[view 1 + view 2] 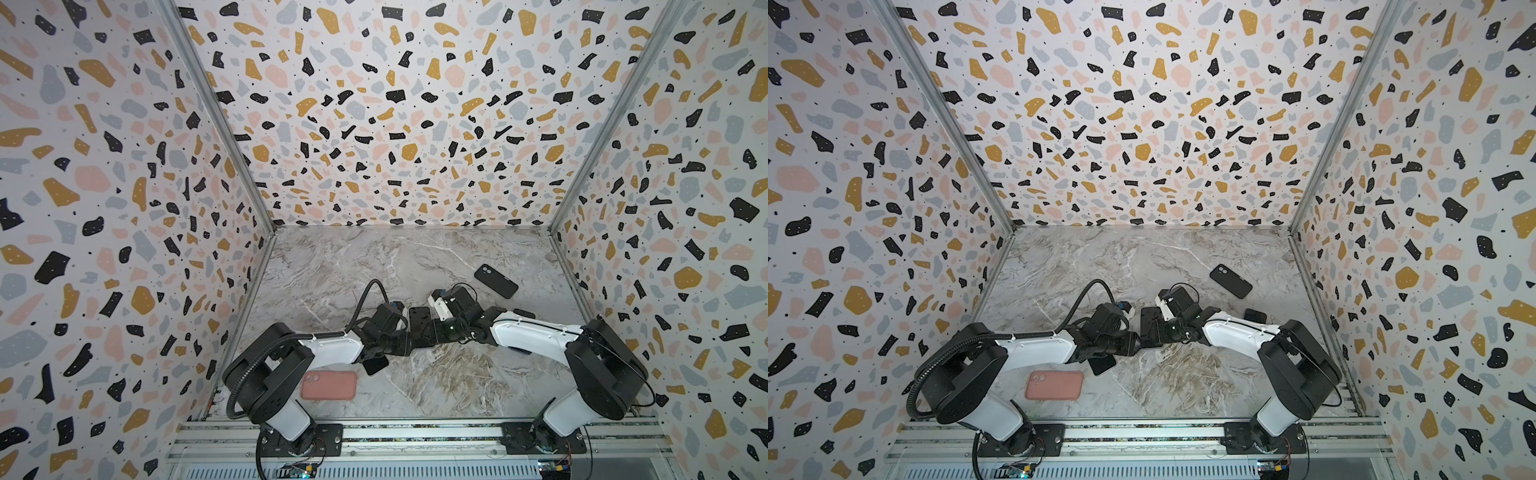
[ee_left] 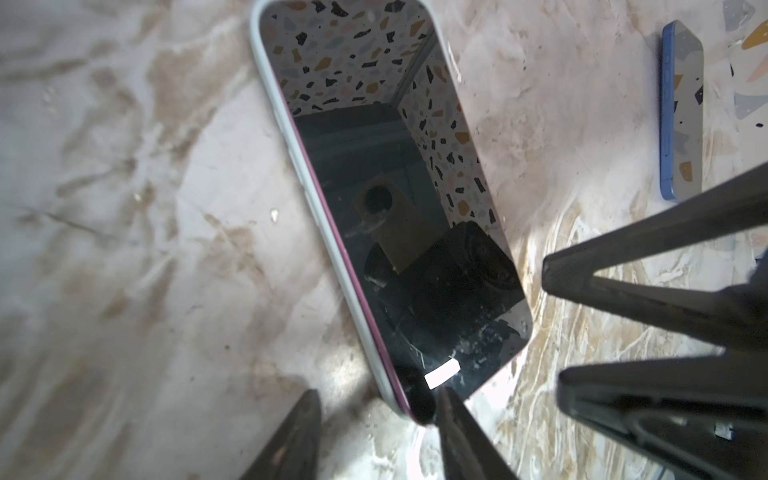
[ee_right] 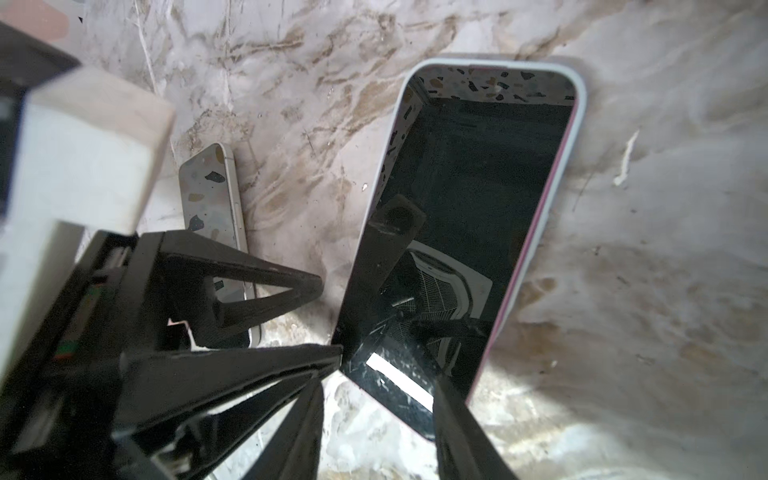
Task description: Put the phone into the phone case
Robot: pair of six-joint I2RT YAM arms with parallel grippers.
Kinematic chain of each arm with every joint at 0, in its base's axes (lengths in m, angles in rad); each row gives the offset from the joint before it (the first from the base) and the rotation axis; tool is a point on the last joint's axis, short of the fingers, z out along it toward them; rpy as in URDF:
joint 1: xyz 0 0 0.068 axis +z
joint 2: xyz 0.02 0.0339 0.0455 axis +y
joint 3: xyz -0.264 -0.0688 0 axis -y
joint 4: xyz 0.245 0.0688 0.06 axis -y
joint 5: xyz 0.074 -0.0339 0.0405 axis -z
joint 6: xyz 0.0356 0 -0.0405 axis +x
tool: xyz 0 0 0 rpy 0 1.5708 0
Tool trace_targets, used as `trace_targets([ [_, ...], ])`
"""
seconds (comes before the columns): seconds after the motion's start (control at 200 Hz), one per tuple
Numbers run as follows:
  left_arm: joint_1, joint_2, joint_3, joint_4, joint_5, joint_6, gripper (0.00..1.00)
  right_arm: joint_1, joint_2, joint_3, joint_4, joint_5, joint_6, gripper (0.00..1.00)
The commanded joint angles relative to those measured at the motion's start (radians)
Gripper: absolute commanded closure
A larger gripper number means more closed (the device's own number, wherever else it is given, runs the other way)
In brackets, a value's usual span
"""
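Note:
The phone (image 1: 419, 322), dark screen up, lies flat mid-table between both grippers. A pale phone case rim (image 3: 581, 108) wraps its far end and one long side (image 2: 291, 137). The phone's pink edge shows just inside that rim. My left gripper (image 2: 376, 392) is open, with the phone's near corner between its fingers and one finger (image 2: 461, 432) over the screen's end. My right gripper (image 3: 376, 382) is open at the same end. One of its fingers (image 3: 461, 428) lies over the screen. Marble shows between the other finger and the phone. In both top views the grippers almost touch.
A black case (image 1: 496, 281) lies at the back right and a pink case (image 1: 329, 385) at the front left. A second phone (image 1: 376, 365) sits partly under my left arm. A blue-edged phone (image 2: 681, 116) lies beside my right arm. Patterned walls enclose the marble table (image 1: 415, 257).

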Motion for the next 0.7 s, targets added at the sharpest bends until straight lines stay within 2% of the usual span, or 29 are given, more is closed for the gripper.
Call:
trace_targets([
  [0.0,0.003,0.052,-0.045,-0.03,0.049,-0.033,0.63,0.003,-0.005,-0.004,0.009,-0.014,0.007,0.55],
  [0.105,0.004,0.085,-0.055,0.0,0.058,-0.04,0.75,-0.001,0.008,-0.007,0.001,-0.015,0.007,0.55],
  [0.355,0.021,0.152,-0.105,0.055,0.06,-0.046,0.93,-0.004,0.033,-0.014,-0.015,0.0,0.002,0.55],
  [0.506,0.026,0.162,-0.109,0.043,0.044,-0.028,0.94,-0.005,0.047,-0.023,-0.015,0.002,0.002,0.55],
  [0.696,0.026,0.156,-0.106,0.038,0.048,-0.013,0.88,-0.02,0.032,-0.02,-0.029,0.02,-0.002,0.55],
])
